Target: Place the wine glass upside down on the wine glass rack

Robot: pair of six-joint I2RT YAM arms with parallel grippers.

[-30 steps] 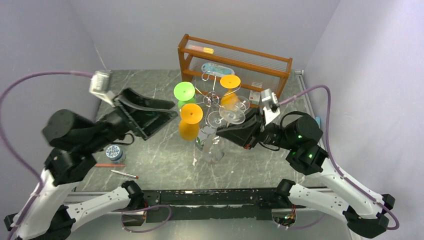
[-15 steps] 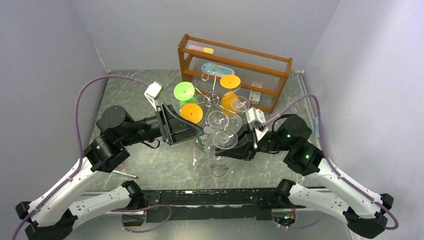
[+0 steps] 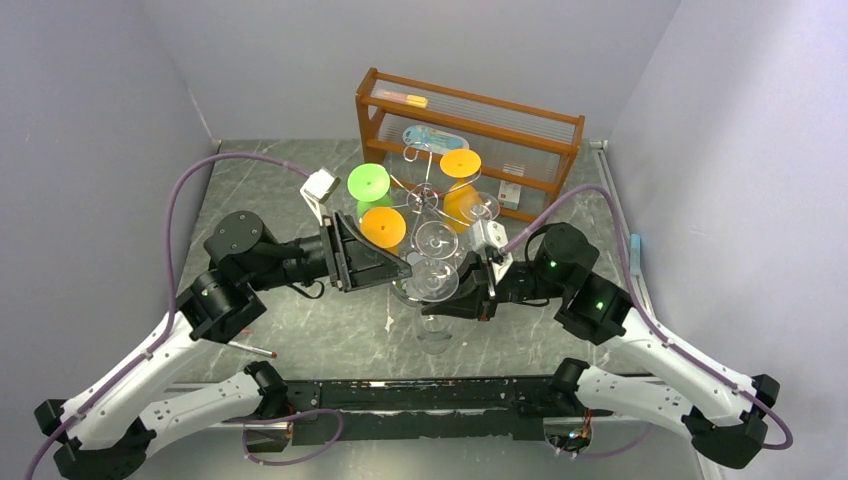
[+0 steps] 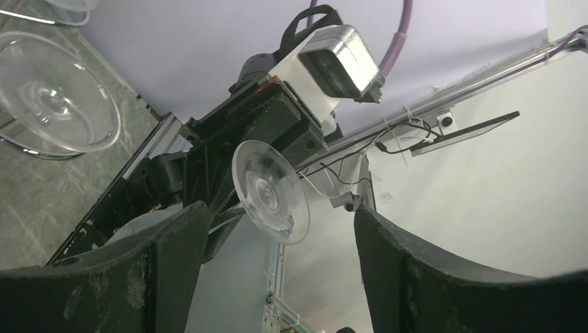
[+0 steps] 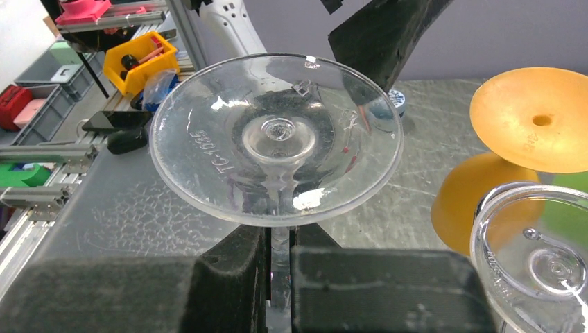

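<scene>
orange glass [image 3: 383, 228] beside left gripper [image 3: 405, 268], rack [image 3: 425, 195] crowded

In the right wrist view, the round foot of the clear wine glass [image 5: 277, 139], at the centre of the frame, bore small raised lettering on its left half that read roughly "TC-035"; the last characters were not sharp. The orange disc-shaped foot [image 5: 534, 118] at the right edge carried a short embossed mark beside its hole, too small to read. The second clear foot [image 5: 537, 267] at lower right had faint raised characters along its left rim, also illegible.
</scene>
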